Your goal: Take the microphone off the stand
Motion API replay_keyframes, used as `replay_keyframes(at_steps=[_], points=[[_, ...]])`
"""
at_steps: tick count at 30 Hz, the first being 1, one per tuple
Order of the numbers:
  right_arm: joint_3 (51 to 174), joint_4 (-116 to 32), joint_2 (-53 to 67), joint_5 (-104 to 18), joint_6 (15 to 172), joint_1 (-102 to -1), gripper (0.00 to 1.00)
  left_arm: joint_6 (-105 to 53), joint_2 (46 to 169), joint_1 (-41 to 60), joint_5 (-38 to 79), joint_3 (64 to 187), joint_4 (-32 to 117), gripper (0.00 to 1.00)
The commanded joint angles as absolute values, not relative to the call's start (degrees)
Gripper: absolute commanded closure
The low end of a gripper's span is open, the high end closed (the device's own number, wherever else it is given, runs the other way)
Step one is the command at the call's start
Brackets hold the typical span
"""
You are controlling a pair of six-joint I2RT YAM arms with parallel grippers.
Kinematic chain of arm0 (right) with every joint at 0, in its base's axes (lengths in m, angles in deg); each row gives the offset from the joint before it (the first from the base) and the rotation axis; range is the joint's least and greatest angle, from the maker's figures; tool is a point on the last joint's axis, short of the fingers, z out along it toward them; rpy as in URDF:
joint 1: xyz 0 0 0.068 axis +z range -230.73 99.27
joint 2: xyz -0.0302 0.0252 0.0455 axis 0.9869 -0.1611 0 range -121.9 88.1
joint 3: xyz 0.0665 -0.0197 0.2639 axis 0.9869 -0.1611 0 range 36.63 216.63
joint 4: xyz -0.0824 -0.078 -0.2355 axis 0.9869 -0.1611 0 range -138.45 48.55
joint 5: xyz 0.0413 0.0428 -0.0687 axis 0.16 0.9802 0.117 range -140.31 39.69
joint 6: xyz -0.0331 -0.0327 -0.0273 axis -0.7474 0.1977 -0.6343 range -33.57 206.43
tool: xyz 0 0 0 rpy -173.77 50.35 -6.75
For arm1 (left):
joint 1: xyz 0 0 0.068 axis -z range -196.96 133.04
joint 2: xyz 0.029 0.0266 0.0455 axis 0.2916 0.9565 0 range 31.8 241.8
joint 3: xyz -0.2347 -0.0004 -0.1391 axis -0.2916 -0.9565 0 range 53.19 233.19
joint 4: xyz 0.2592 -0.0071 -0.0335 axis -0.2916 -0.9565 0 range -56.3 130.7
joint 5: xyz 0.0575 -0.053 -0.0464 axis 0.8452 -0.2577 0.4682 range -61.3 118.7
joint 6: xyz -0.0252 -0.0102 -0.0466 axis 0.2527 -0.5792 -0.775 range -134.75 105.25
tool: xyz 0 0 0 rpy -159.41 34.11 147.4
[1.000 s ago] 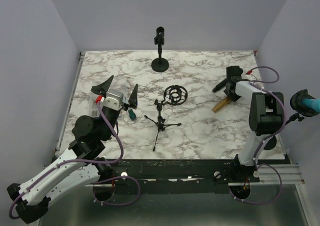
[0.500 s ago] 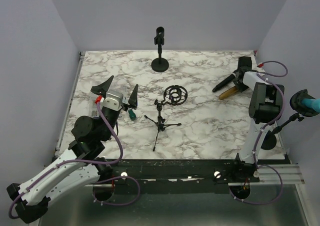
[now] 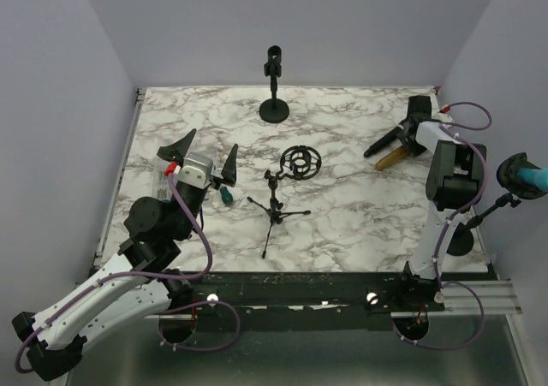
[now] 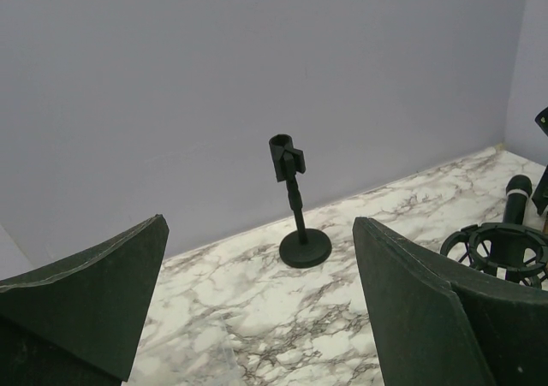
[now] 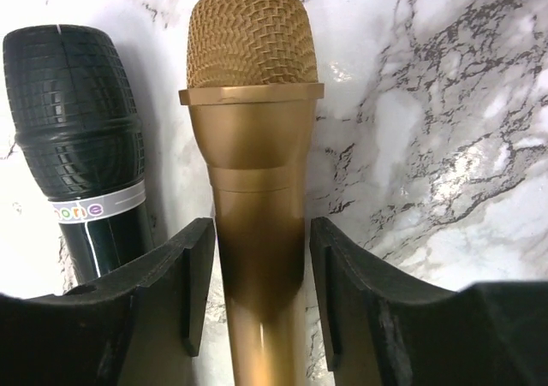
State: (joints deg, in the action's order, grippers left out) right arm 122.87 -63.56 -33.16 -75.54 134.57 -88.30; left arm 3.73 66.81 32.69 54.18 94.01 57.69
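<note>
One gold microphone [image 5: 253, 146], handle cut off, between right gripper's opening fingers; left gripper [image 4: 259, 225] wide.

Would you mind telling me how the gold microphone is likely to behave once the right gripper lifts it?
The gold microphone looks rigid, probably metal, so fairly heavy for its size. Its smooth tapered body may slip through the right gripper. Being round, it would likely roll on the table if released.

One gold microphone [image 5: 253, 129], one black microphone [image 5: 77, 138] (two altogether), three stands [image 3: 274, 86], one green object [image 3: 225, 195].
</note>
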Motion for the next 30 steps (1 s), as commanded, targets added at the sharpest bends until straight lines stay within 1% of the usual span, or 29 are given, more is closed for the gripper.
replay_keyframes(at_steps=[1, 2, 7, 15, 16, 21, 22, 23, 25, 28, 30], points=[[121.34, -63.17, -34.75, -72.01, 132.78, -88.82, 0.44, 3.89, 66.65, 33.14, 53.40, 95.64, 57.84, 0.07], [120.96, -62.80, -34.43, -71.76, 132.56, -88.82, 0.40, 3.89, 66.69, 33.20, 53.40, 95.72, 57.75, 0.07], [119.32, -62.55, -32.43, -71.46, 132.10, -88.83, 0.39, 3.89, 66.34, 33.23, 53.40, 95.74, 57.66, 0.07], [116.03, -62.45, -24.50, -72.13, 130.52, -88.67, 0.34, 3.71, 66.08, 33.40, 53.31, 95.90, 57.48, 0.07], [115.67, -62.41, -23.39, -72.07, 129.87, -88.55, 0.30, 3.71, 65.99, 33.41, 53.31, 95.90, 57.44, 0.07], [113.25, -62.10, -16.36, -73.38, 127.00, -86.81, 0.26, 3.54, 65.99, 33.49, 53.22, 95.99, 57.31, 0.07], [112.57, -61.88, -14.77, -73.58, 126.52, -86.44, 0.21, 3.50, 66.02, 33.54, 53.16, 95.99, 57.31, 0.07], [111.73, -61.68, -13.46, -73.68, 126.07, -85.85, 0.20, 3.45, 66.04, 33.50, 53.14, 95.99, 57.22, 0.07], [109.78, -60.96, -10.38, -71.70, 125.23, -84.88, 0.17, 3.36, 66.14, 33.49, 53.09, 96.07, 57.22, 0.07], [104.45, -58.32, -5.35, -65.21, 123.38, -82.89, 0.15, 3.19, 66.23, 33.49, 52.96, 96.17, 56.96, 0.07], [99.78, -55.60, -1.96, -56.64, 122.32, -81.70, 0.12, 3.10, 66.16, 33.53, 52.97, 96.17, 56.91, 0.07]])
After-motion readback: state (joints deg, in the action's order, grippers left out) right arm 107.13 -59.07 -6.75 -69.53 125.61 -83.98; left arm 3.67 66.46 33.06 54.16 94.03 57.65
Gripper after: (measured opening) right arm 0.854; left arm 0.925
